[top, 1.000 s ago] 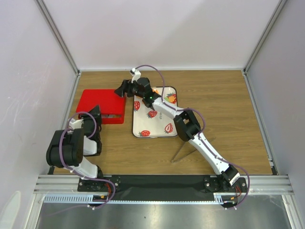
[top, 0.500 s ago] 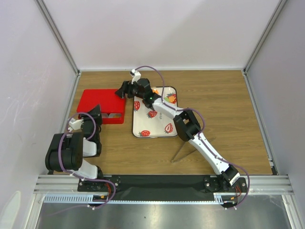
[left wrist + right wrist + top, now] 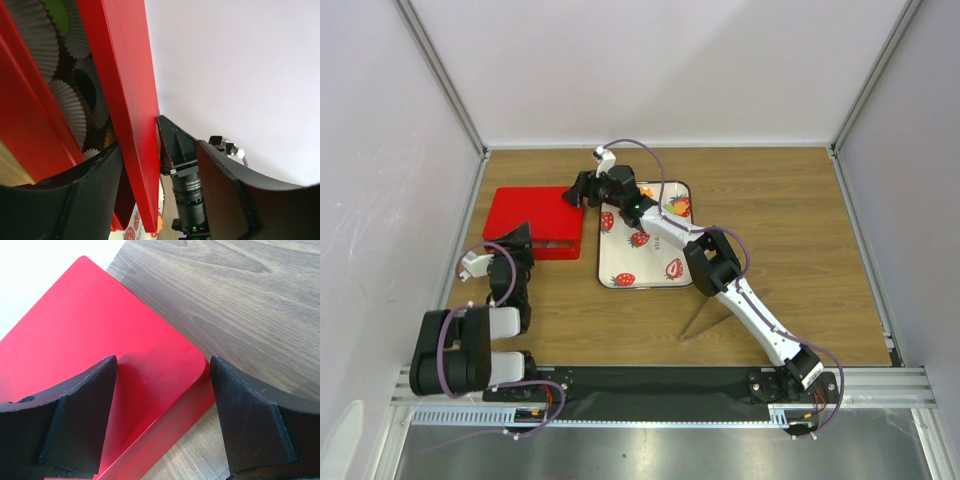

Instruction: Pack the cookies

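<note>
Since a second ago, the left arm has pulled its big black body back toward the near edge of the brown wooden table (image 3: 790,230), while the right arm has hardly moved. The left gripper (image 3: 513,240) is at the near side of the flat red cardboard box (image 3: 560,251). Its two black fingers (image 3: 75,200) are spread apart, and the edge of the smooth red lid (image 3: 125,100) runs up between them. There is a gap beside one finger, so the lid does not look pinched. Under the raised lid you can see pale grey pleated paper cups (image 3: 65,102) packed close together inside the box. One cup near the top holds something round and green (image 3: 57,14), which may be a cookie, but the view is too tight to be sure. The right gripper (image 3: 578,188) reaches far across the table to the far right corner of the lid. Its fingers (image 3: 75,410) are also wide apart, one on each side of that rounded corner, and they are not closed on it. Just beside the box lies a white square tray with red strawberry pictures (image 3: 620,262). The small orange cookies (image 3: 677,208) sit in the tray's far right corner, partly hidden by the right arm and apart from the box.
</note>
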